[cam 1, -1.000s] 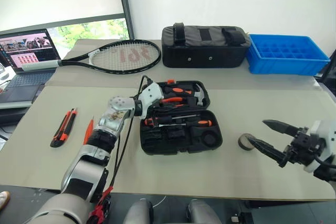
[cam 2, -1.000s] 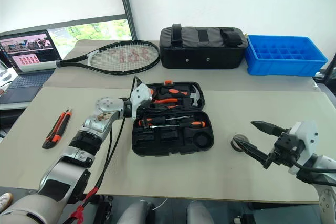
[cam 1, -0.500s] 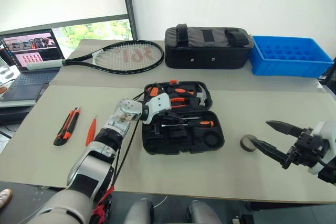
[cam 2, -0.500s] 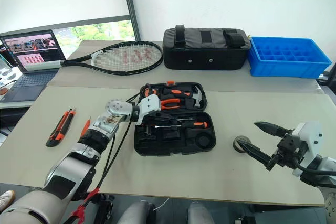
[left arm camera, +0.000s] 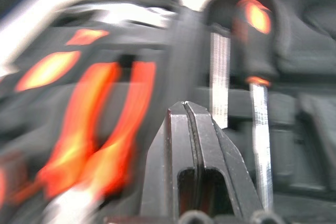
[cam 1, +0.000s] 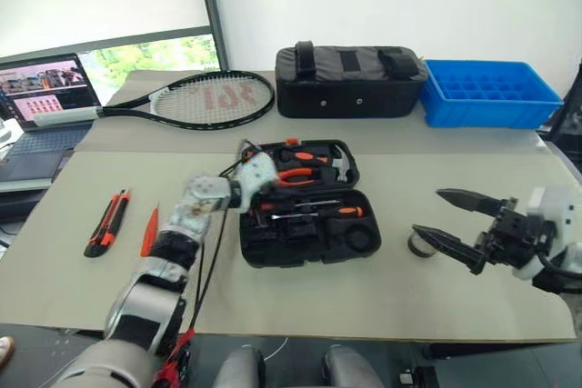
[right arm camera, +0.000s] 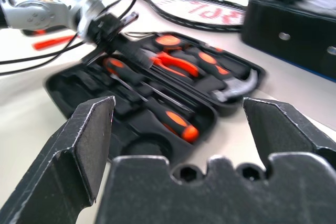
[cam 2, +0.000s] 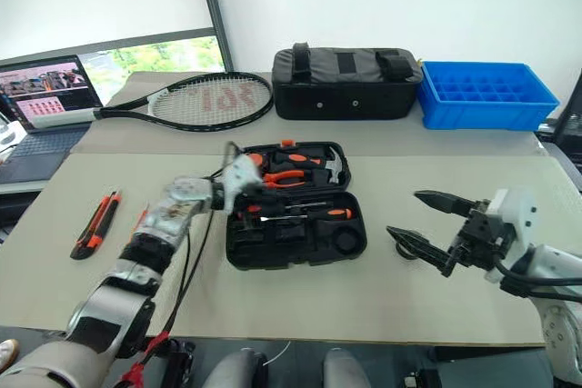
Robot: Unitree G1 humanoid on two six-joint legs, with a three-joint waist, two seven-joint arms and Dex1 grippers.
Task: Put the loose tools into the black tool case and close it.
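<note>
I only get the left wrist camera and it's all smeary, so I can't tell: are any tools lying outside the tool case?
Observer: Yes. An orange-and-black utility knife lies on the table, to the left of the open black tool case.
Operator: Anything else over there?
Observer: A small orange screwdriver lies beside the knife, on the side nearer the case.
Operator: And on the other side?
Observer: A small dark roll of tape sits to the right of the case, close to the fingertips of the open right gripper.
</note>
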